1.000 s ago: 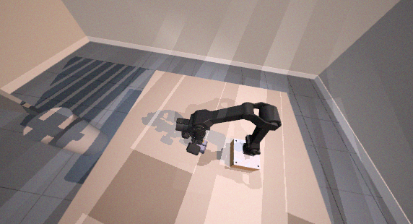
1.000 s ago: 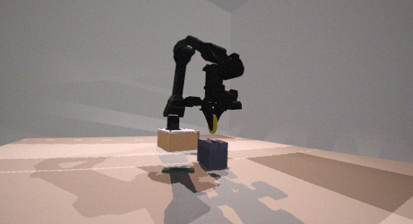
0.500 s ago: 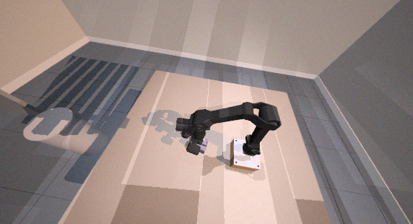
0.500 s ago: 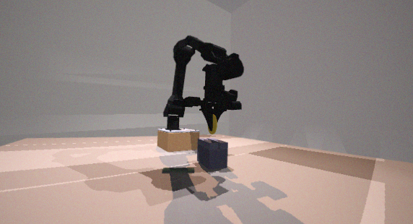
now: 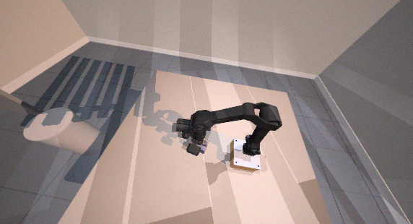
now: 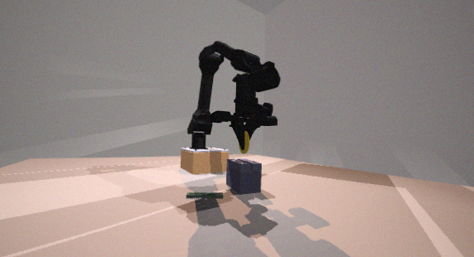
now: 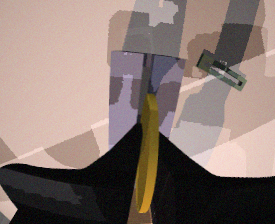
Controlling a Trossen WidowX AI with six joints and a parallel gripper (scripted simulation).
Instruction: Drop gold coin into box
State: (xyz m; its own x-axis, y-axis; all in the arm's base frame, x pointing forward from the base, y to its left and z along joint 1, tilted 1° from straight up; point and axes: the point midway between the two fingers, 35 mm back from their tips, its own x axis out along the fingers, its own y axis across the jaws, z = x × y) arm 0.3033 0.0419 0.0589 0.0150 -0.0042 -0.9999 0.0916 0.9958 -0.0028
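Note:
My gripper [image 6: 243, 147] [image 7: 142, 129] is shut on the gold coin [image 6: 247, 142] [image 7: 149, 155], which stands on edge between the fingertips. The closed grey box [image 5: 203, 147] [image 6: 244, 178] [image 7: 122, 100] is below; in the exterior view a small gap shows between the coin's lower edge and the lid. In the wrist view the dark slot [image 7: 147, 75] runs nearly in line with the coin, whose far end appears slightly right of it. The fingers and coin hide the slot's near part. The dark-green holder [image 6: 204, 195] [image 7: 206, 61] lies empty beside the box.
The arm's base stands on a wooden block with a white top [image 5: 247, 166] [image 6: 196, 162], behind the box in the exterior view. A large pale cylinder [image 5: 74, 136] is at the left in the top view. Shadows and light bands cross the table.

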